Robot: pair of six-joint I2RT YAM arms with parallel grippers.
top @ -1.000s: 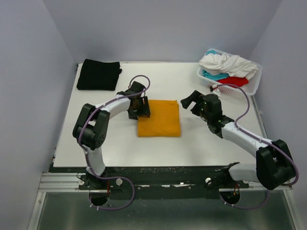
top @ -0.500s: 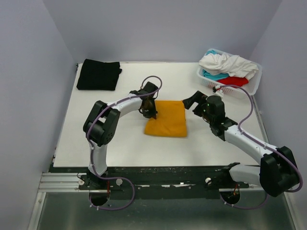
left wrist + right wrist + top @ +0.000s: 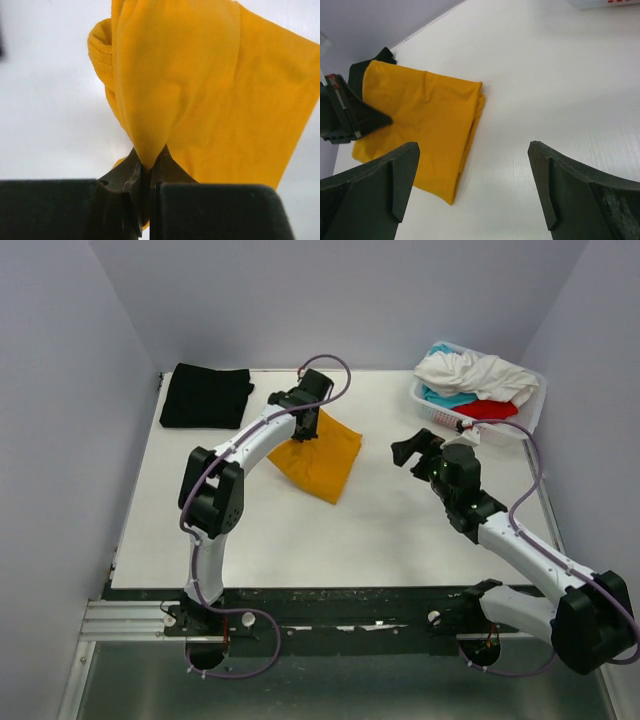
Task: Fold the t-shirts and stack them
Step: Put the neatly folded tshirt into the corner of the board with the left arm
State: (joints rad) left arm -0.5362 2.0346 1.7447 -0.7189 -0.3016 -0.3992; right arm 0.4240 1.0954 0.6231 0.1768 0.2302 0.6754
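Jaws of the left gripper [image 3: 147,167] had clamped the mustard-orange t-shirt [image 3: 325,455], swinging it toward the black t-shirt [image 3: 205,395], likely for stacking. Right gripper [image 3: 410,448] gaped empty.

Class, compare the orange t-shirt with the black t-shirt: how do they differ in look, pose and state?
The orange t-shirt is mustard; the black t-shirt is dark. The orange one lies skewed; the black one sits square in the table's far left corner. The left gripper pinches the orange one's edge; nothing touches the black one. Both are folded.
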